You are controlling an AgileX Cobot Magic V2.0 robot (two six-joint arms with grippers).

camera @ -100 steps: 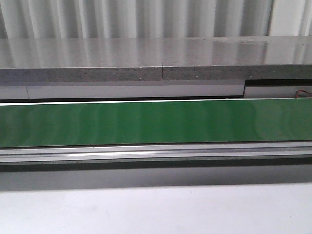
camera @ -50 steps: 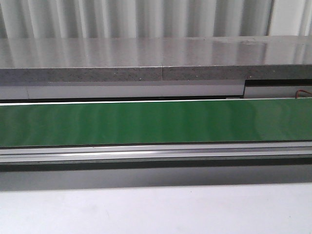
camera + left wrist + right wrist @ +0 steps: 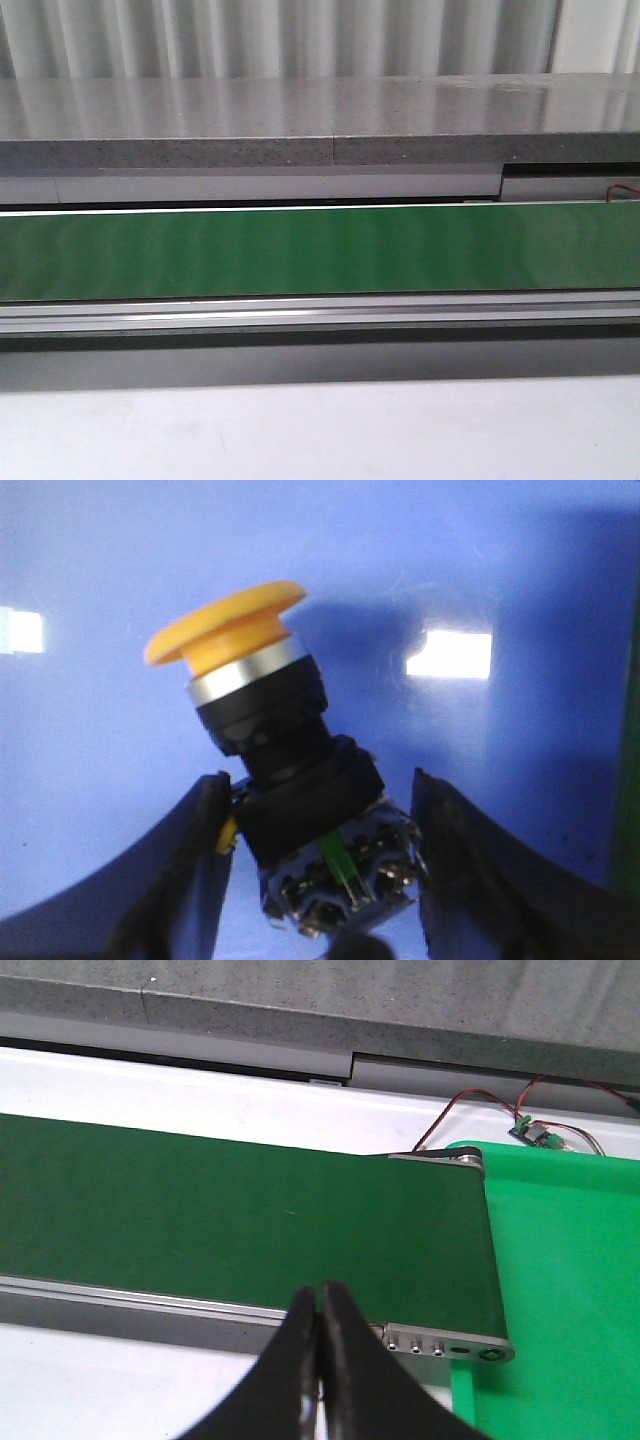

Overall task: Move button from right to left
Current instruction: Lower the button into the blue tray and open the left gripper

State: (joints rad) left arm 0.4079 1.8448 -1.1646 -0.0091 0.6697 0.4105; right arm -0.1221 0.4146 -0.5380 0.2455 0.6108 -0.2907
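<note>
The button (image 3: 262,715) shows only in the left wrist view: orange-yellow mushroom cap, silver ring, black collar, blue-and-clear contact block with metal screws. It is tilted, cap pointing away from the fingers. My left gripper (image 3: 318,778) has its two dark fingers against the sides of the button's body and holds it above a blue surface (image 3: 90,730), where its shadow falls. My right gripper (image 3: 318,1288) is shut and empty, above the near rail of the green conveyor belt (image 3: 230,1220), close to the belt's right end. Neither gripper nor the button shows in the front view.
The green belt (image 3: 320,250) runs across the front view with a grey rail (image 3: 320,315) before it and a grey ledge (image 3: 300,120) behind. A green tray (image 3: 560,1280) lies past the belt's right end, with a small wired circuit board (image 3: 540,1135) behind it.
</note>
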